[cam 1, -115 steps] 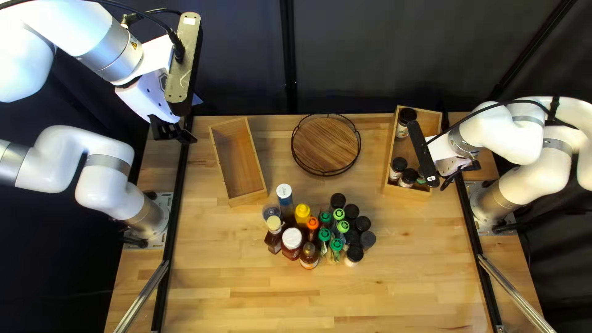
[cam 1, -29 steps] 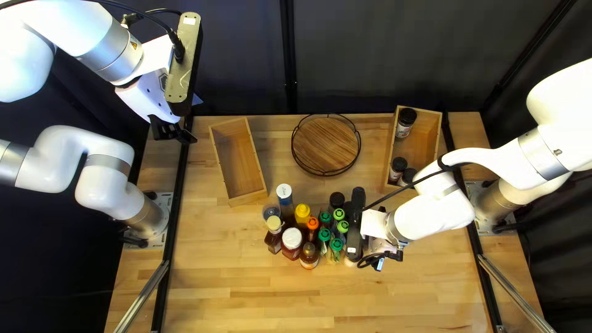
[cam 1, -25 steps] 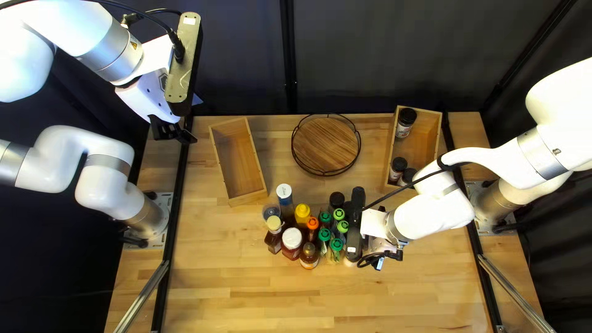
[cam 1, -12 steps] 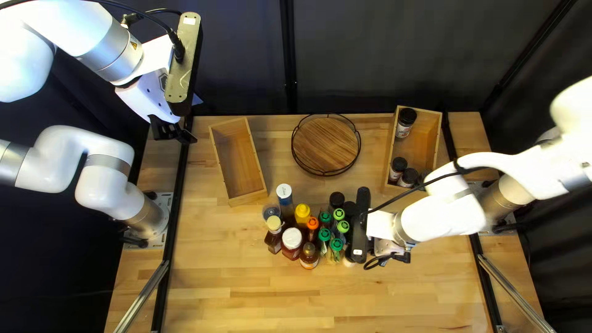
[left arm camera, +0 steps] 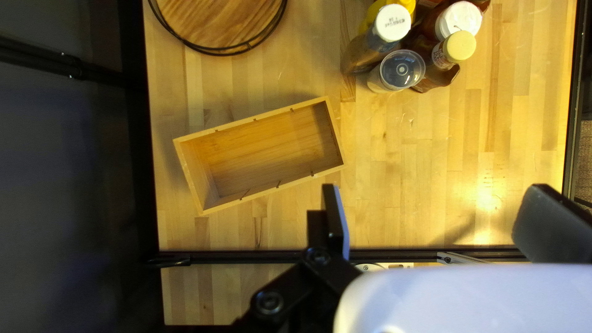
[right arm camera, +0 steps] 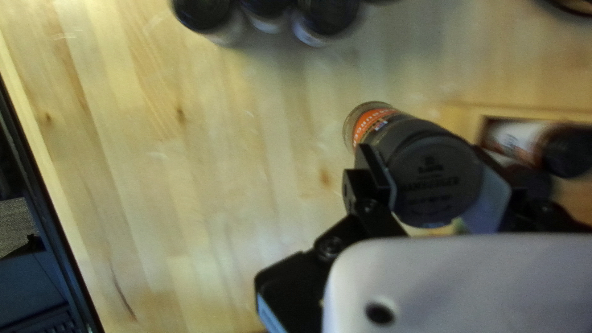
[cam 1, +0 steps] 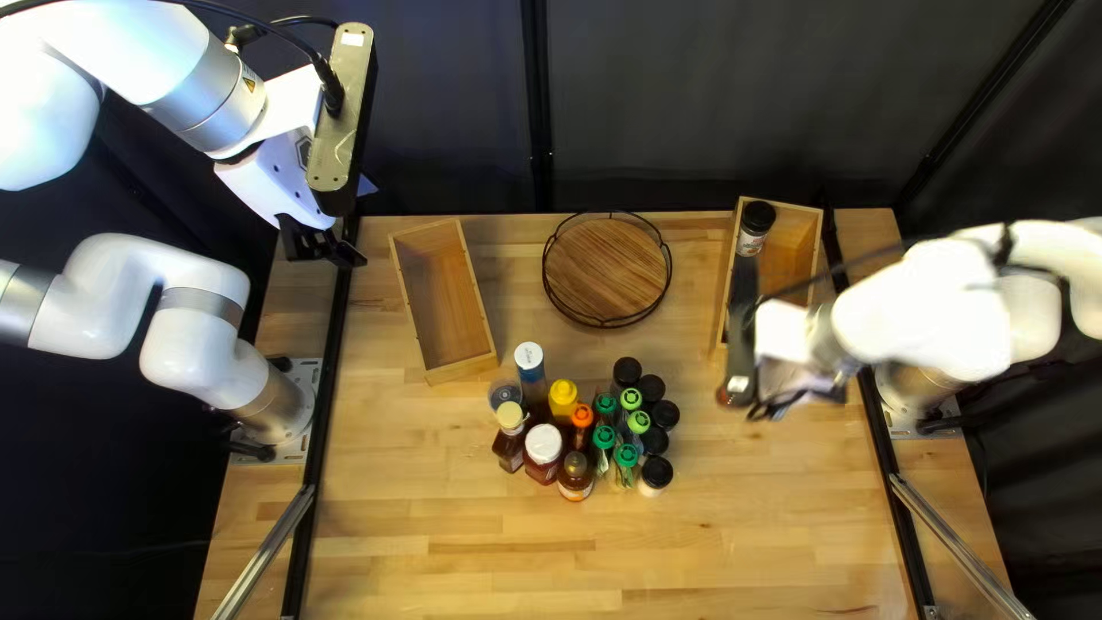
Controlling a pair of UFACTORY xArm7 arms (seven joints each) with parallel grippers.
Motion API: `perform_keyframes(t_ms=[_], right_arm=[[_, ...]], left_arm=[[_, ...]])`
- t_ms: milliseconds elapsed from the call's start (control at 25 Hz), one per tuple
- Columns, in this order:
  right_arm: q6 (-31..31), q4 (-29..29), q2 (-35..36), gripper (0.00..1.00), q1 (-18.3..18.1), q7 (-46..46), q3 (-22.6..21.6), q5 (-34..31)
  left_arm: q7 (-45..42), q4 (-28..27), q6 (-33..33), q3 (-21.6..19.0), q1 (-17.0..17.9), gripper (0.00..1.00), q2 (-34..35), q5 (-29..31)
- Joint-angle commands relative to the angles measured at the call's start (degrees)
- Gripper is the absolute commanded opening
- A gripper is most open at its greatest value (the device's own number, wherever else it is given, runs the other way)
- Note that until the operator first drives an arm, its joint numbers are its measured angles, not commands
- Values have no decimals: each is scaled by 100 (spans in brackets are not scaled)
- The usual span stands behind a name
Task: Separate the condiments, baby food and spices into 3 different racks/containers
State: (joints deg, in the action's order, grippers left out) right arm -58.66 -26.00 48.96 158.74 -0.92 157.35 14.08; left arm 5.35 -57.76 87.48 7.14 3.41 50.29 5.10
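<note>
The right hand [right arm camera: 431, 163] holds a spice jar [right arm camera: 438, 182], one finger against each side at its dark lid, with the orange-banded body leaning away ahead of the fingers. The spice box [right arm camera: 462, 114] lies just beside the hand, with more dark-lidded jars [right arm camera: 567, 151] in it; the bench [right arm camera: 216, 185] is under the hand. Carrying this jar over to join those looks like the step in hand.

The jar should be stiff and fairly light, an easy load for one hand. Its body looks clear, though whether glass or plastic I cannot tell; treat it as breakable and set it down gently. The lid is smooth and round, so the jar could swing or twist below so high a hold. A firm, even squeeze with the pads a little lower, over the shoulder, would steady it, and it wants straightening before it goes down past the box wall.

Ahead of the hand stand the black-lidded jars [right arm camera: 206, 9], packed close; those are best taken from the outer side, by the lid, so that the fingers do not knock a neighbour.

The left hand [left arm camera: 435, 190] is wide, with nothing between its fingers, and a wooden box [left arm camera: 259, 148] ahead of it. Of the condiments, the yellow squeeze bottle [cam 1: 563, 398] would probably give if pinched hard, while the white-lidded jar [cam 1: 543, 443] looks heavier and calls for a wide, low hold.
</note>
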Motion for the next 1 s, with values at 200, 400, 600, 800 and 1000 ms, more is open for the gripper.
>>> perform_keyframes(t_ms=[200, 400, 600, 800, 1000], right_arm=[[-581, 135, 621, 0, -602, 926, 1321, -627], [-623, 149, 689, 0, -874, 1124, 1627, -889], [-367, 519, 790, 0, -1065, 1319, 1887, -1051], [8, 1006, 902, 0, -1107, 1458, 1969, -1126], [424, 1383, 945, 0, -1072, 1591, 1991, -1162]], left_arm=[[0, 0, 0, 0, 0, 100, 0, 0], [0, 0, 0, 0, 0, 100, 0, 0], [0, 0, 0, 0, 0, 100, 0, 0], [0, 0, 0, 0, 0, 100, 0, 0], [0, 0, 0, 0, 0, 100, 0, 0]])
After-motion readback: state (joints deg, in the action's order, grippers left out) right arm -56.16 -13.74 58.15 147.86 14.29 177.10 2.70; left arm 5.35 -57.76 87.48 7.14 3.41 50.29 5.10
